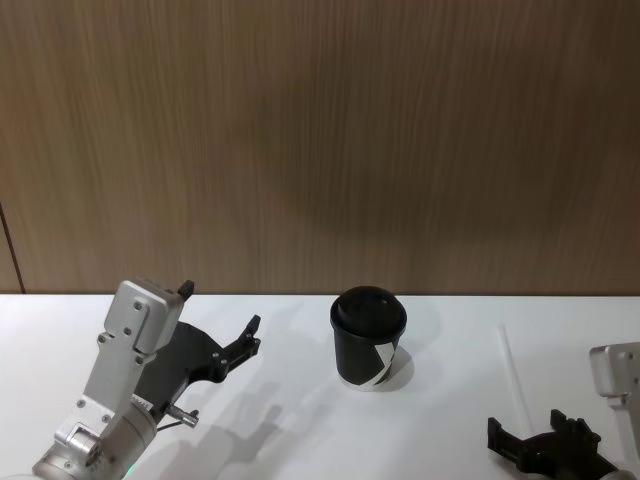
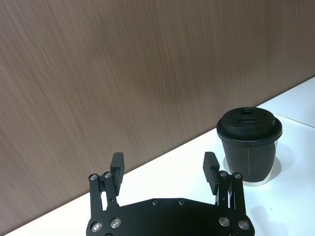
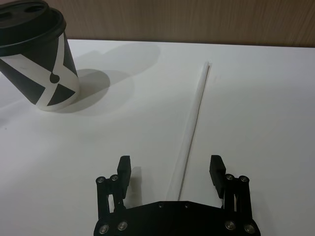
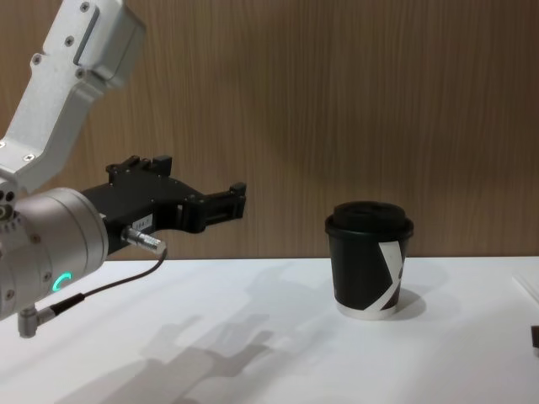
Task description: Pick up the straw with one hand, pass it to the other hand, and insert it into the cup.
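Right wrist view: straw [image 3: 192, 118] between right gripper [image 3: 170, 164] spread jaws.

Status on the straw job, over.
Right gripper open, low, straddling the straw. Straw flat on the table, ungrasped. Left gripper open, raised left of the cup. Cup apart, not blocking.

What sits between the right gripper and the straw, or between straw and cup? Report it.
Nothing visible. The straw lies flat on the white table, its near end lined up between the open fingers of the right gripper. Only bare table separates it from the cup. The left gripper hovers open left of the cup.
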